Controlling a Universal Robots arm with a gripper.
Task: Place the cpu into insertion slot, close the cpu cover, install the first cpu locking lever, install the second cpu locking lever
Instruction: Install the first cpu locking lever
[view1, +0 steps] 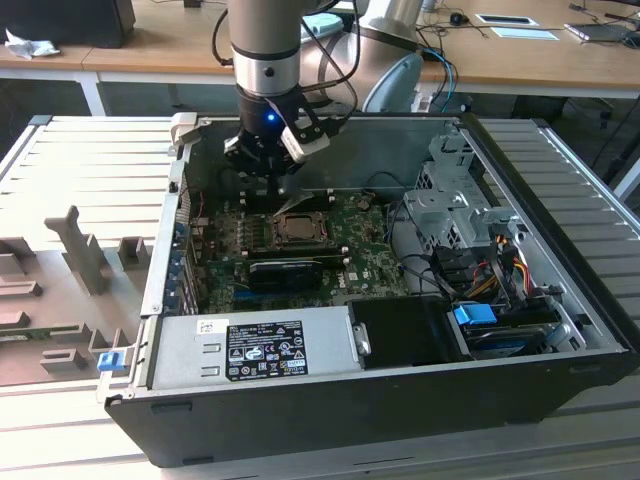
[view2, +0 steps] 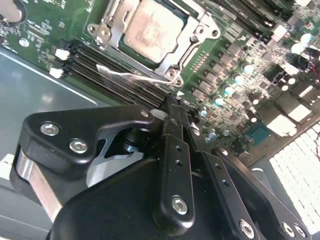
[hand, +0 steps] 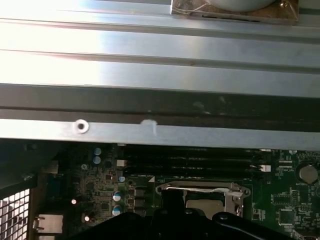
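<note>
jaws pressed together — gripper near cpu; computer case on slatted table — desks behind

Silver-grey cpu, silvery cpu cover, green circuit board

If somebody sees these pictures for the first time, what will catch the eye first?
The arm's gripper hangs inside the open computer case, low over the green motherboard, in the exterior view. Close to it, in the second wrist view, the cpu lies in its socket, and the silvery cpu cover frames its pale metal top.
</note>
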